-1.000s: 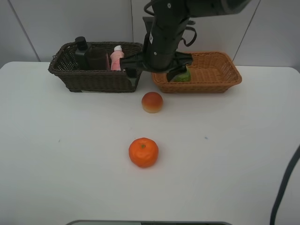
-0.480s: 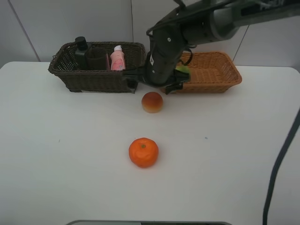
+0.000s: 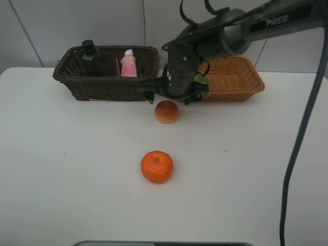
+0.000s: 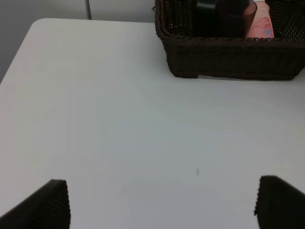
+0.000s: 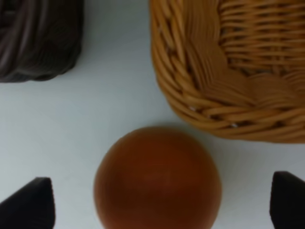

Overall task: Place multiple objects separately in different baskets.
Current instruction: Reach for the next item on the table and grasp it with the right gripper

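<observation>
The right pincer point(image 3: 169, 97) hangs spread wide just above the peach point(image 3: 166, 111), gripping nothing. In its wrist view the two dark fingertips point(image 5: 28, 204) stand clear on either side of the fruit, not touching it. The peach sits on the white worktop point(image 3: 77, 179), just in front of the gap between the two baskets.

Right behind the pincer, the tan basket point(image 3: 241, 83) holds the lime point(image 3: 201, 79), which is half hidden by the arm. The dark basket point(image 3: 102, 86) stands beside it to the left, close but apart. It holds the black bottle point(image 3: 89, 53) at its left end, the cup point(image 3: 106, 64) next to that, and the pink bottle point(image 3: 128, 64) near the middle, all upright.

The orange point(image 3: 157, 166) lies alone on the worktop, well in front of the peach.

The left pincer point(image 4: 162, 205) shows only in its own wrist view. It is spread wide and empty over bare worktop, with the dark basket well ahead of it.
</observation>
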